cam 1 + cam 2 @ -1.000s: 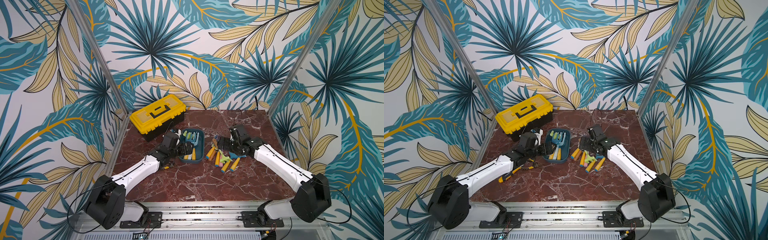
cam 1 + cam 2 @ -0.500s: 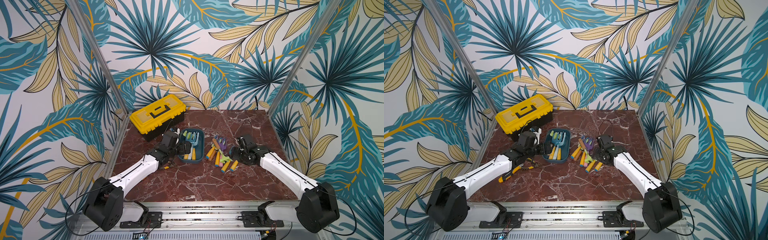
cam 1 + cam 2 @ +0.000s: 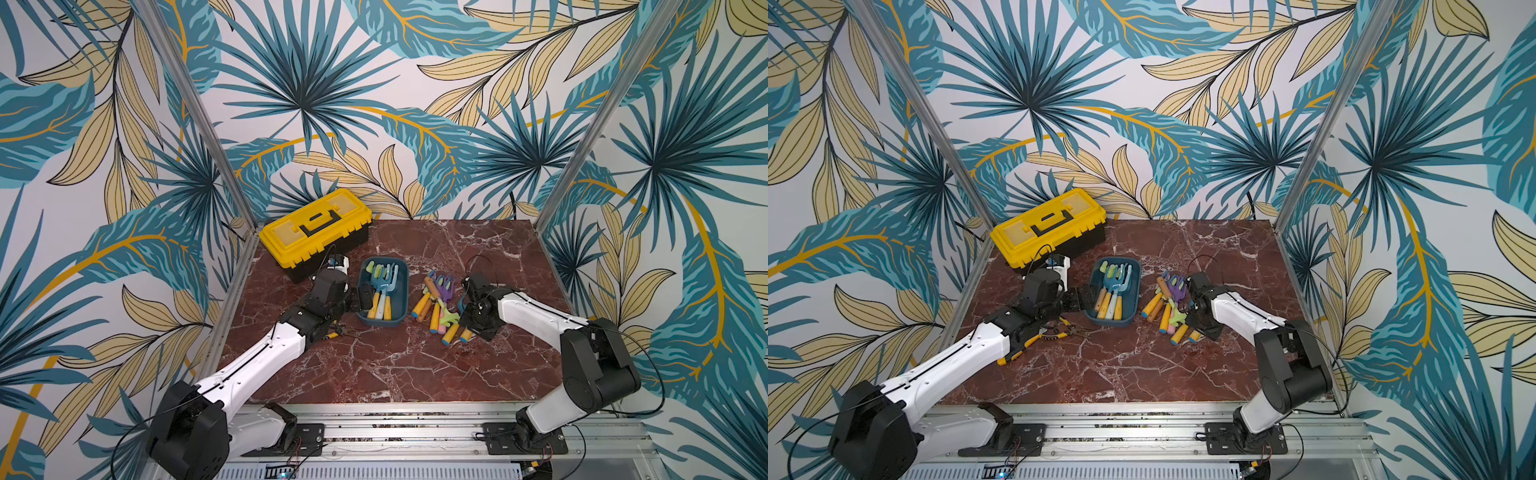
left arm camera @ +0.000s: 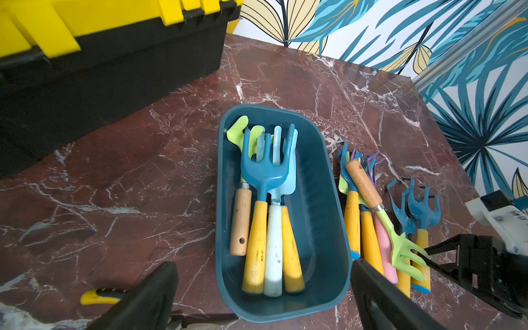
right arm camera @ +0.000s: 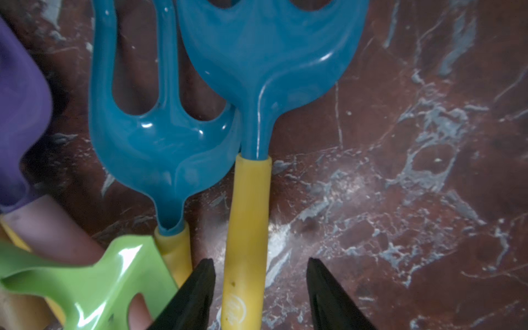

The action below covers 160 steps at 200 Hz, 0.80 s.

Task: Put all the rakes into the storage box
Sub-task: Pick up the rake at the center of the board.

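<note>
- Status: partway, pick not made. The storage box [image 3: 382, 323] sat mid-table and already held four hand tools [image 4: 265, 200]. The rake [image 5: 253, 171] you were going for was not among them.
- Rake position: flat on the table [image 3: 415, 374], the rightmost piece of the loose pile [image 3: 436, 303] just right of the box. Its blue head pointed far and its yellow handle pointed near. The head touched or overlapped the second blue rake [image 5: 163, 137] on its pile side.
- Right claw [image 5: 260, 260]: low over the near part of that yellow handle, one jaw on each side of it.
- Jaws were partly spread, not pinching. The pile-side jaw sat close against the handle, and you couldn't tell if it touched. The jaw on the open-table side showed a clear strip of marble between it and the handle. Nothing was lifted.
- Left claw [image 4: 263, 263]: spread wide, empty, at the near left of the box. In the left wrist view the near end of the box sat between its fingers. They were well above its wall, not touching it.
- Left to do, by my read: finish closing on the handle, lift, carry left over the box's right wall, and let go inside. That's most of the job.
- There was room in the box: bare floor showed along its right side.
- Watch the green rake head [image 5: 100, 280]. It lay just beside the pile-side jaw and could get dragged along when you lift.
</note>
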### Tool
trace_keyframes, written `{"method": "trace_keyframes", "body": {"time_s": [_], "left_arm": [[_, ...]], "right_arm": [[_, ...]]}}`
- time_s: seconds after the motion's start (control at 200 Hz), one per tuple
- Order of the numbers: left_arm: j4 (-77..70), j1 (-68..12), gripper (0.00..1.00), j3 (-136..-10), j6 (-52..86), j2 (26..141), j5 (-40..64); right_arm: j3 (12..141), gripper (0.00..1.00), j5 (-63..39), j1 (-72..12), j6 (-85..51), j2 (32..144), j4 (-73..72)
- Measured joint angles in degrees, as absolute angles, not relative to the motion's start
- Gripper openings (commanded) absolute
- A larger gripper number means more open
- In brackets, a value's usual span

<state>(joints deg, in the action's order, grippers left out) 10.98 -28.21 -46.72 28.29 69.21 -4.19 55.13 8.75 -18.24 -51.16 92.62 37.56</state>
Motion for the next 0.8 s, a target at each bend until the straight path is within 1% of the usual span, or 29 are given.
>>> {"method": "trace_keyframes", "body": {"time_s": [0.085, 0.185, 0.29, 0.325, 0.375, 0.456, 0.541, 0.571, 0.646, 0.731, 0.801], "left_arm": [[10.94, -28.21, 1.0, -46.72, 28.29, 69.21, -4.54], [10.94, -28.21, 1.0, -46.72, 28.27, 69.21, -4.82], [10.94, -28.21, 1.0, -46.72, 28.29, 69.21, -4.99], [10.92, -28.21, 1.0, -46.72, 28.29, 69.21, -4.99], [10.92, -28.21, 1.0, -46.72, 28.29, 69.21, -5.02], [10.92, -28.21, 1.0, -46.72, 28.29, 69.21, -5.02], [10.92, -28.21, 1.0, -46.72, 28.29, 69.21, -4.99], [10.92, -28.21, 1.0, -46.72, 28.29, 69.21, -4.99], [10.92, -28.21, 1.0, -46.72, 28.27, 69.21, -5.04], [10.92, -28.21, 1.0, -46.72, 28.29, 69.17, -5.19], [10.94, -28.21, 1.0, -46.57, 28.29, 68.82, -5.34]], "right_arm": [[56.58, 0.53, 8.58, -18.24, -51.59, 94.78, 37.43], [57.36, 0.46, 8.27, -18.24, -52.16, 97.01, 37.3], [57.32, 0.44, 8.08, -18.24, -52.99, 98.1, 37.32], [57.28, 0.42, 8.03, -18.24, -53.19, 98.04, 37.34], [56.99, 0.37, 7.99, -18.24, -53.41, 97.89, 37.3], [56.1, 0.27, 8.08, -18.17, -53.89, 97.1, 37.17], [55.16, 0.25, 7.77, -18.13, -54.24, 95.94, 37.23], [54.83, 0.21, 7.66, -18.13, -54.24, 95.39, 37.39], [54.41, 0.2, 7.62, -18.13, -54.43, 93.51, 37.91], [54.41, 0.16, 7.68, -18.13, -54.41, 90.5, 38.41], [54.78, 0.16, 7.68, -18.2, -54.22, 87.92, 39.31]]}}
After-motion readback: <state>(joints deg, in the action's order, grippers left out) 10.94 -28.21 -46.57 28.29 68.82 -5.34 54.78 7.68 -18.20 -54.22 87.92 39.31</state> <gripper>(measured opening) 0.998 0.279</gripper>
